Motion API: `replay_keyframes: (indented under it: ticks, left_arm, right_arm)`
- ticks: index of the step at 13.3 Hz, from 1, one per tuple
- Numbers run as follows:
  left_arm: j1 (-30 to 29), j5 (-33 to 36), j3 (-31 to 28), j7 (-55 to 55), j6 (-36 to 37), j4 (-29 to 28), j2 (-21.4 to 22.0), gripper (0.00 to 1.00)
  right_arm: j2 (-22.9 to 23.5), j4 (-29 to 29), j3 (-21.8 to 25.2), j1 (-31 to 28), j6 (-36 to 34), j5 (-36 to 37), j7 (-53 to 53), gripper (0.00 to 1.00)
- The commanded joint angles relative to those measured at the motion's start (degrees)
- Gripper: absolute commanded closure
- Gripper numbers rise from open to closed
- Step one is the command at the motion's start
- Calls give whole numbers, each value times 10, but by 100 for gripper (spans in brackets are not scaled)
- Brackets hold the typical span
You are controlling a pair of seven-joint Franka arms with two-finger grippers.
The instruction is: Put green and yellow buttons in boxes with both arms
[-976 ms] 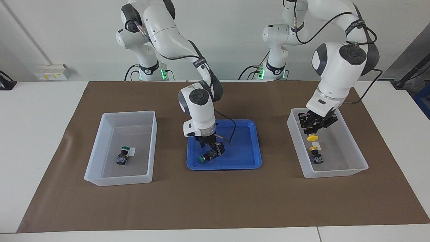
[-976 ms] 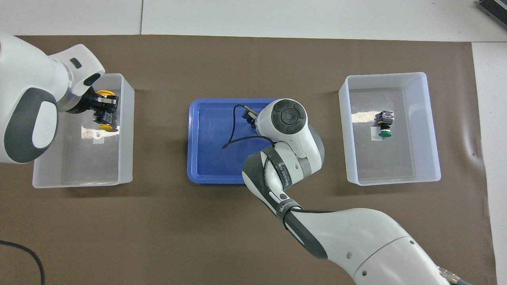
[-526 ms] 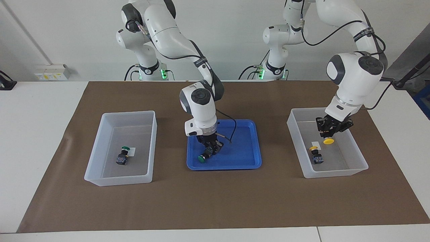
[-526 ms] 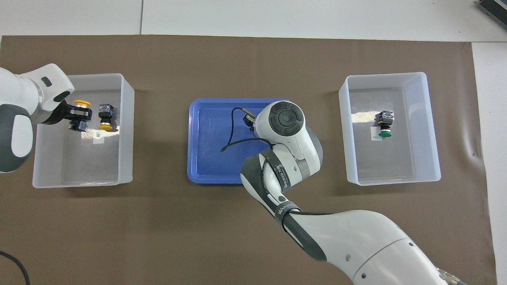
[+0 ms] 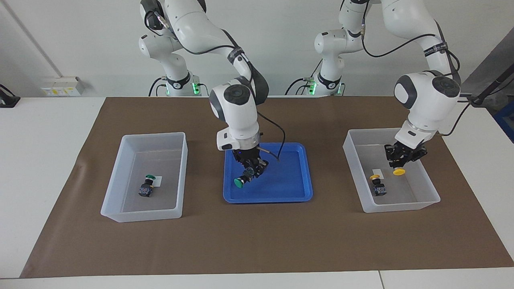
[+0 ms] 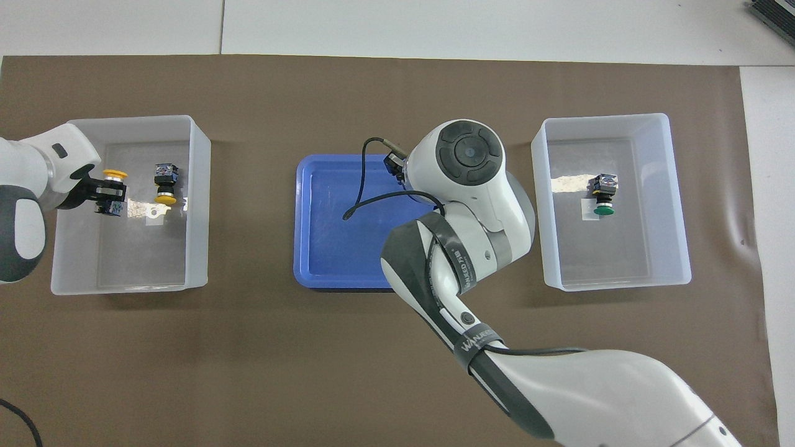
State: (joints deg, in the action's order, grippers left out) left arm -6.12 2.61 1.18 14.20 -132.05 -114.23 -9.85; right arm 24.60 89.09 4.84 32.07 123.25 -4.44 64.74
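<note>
My right gripper [image 5: 251, 168] is shut on a green button [image 5: 242, 180] and holds it tilted just above the blue tray [image 5: 291, 188]. In the overhead view the right arm's wrist hides this gripper and button. My left gripper [image 5: 403, 157] is shut on a yellow button [image 5: 398, 171], cap sideways, over the box [image 5: 401, 205] at the left arm's end; both show in the overhead view [image 6: 107, 197], the button's cap [image 6: 114, 174] included. A second yellow button [image 5: 377, 184] lies in that box. The other green button [image 5: 147, 186] lies in the box [image 5: 140, 215] at the right arm's end.
The blue tray [image 6: 323, 248] sits mid-table between the two boxes on a brown mat [image 5: 257, 241]. A black cable [image 6: 360, 198] hangs from the right wrist over the tray. Each box holds a small white label [image 6: 586, 209].
My right gripper has risen from the tray floor with the green button. My left gripper has carried the yellow button past the lying one, toward the box's outer wall, and lower.
</note>
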Motion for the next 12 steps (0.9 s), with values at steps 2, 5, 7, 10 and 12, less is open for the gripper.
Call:
replay_keyframes:
  ticks: [2,5,7,10,12]
  left_arm:
    - [-10,-19,5,14,-76,-10,-52,100]
    - [-11,-22,5,14,-107,-20,-76,5]
    - [-12,-21,5,14,-107,-16,-76,0]
    - [-12,-23,6,15,-98,-10,-75,0]
    - [-11,-24,7,14,-70,0,-62,0]
  right_arm:
    - [-80,33,-4,-82,-96,11,-176,100]
    - [-92,58,-4,-136,-111,11,-323,100]
    - [-105,86,-5,-176,-129,11,-455,100]
    - [-138,166,-6,-228,-118,10,-594,100]
    - [-151,205,-6,-241,-94,8,-614,100]
